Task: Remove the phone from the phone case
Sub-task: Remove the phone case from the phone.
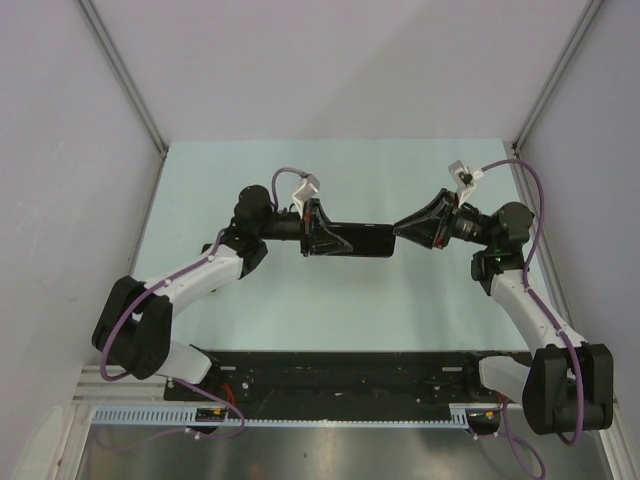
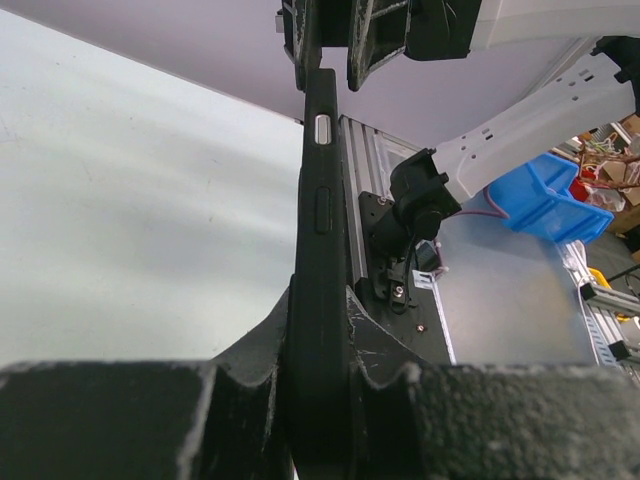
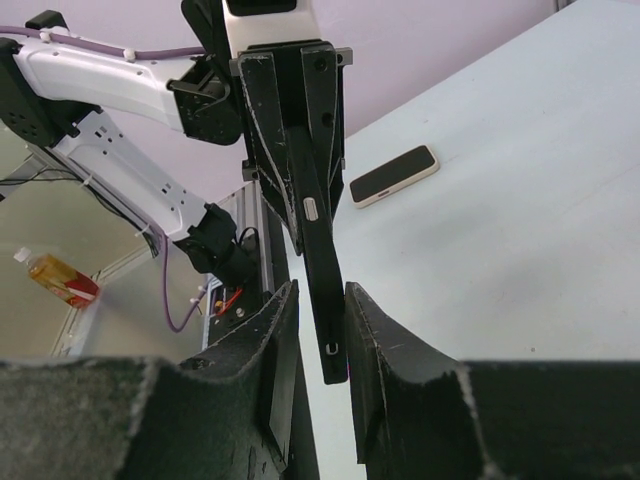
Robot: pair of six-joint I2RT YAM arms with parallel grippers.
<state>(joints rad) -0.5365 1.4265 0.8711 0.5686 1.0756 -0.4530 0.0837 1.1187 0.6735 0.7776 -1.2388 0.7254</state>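
A black phone case point(image 1: 355, 241) hangs edge-on above the table between both arms. My left gripper point(image 2: 318, 400) is shut on one end of the phone case point(image 2: 318, 200), whose side buttons face the camera. At the other end, my right gripper point(image 3: 320, 290) straddles the phone case point(image 3: 318, 260). Its jaws are open, with a gap showing on the left side. I cannot tell whether anything sits inside the case. A phone point(image 3: 393, 176) with a dark screen and pale edge lies flat on the table beyond the left gripper. It is partly hidden in the top view.
The pale green table point(image 1: 330, 310) is walled at the back and on both sides. A black rail point(image 1: 340, 375) runs along its near edge between the arm bases. Off the table are a blue bin point(image 2: 540, 195) and a bottle point(image 3: 55, 275).
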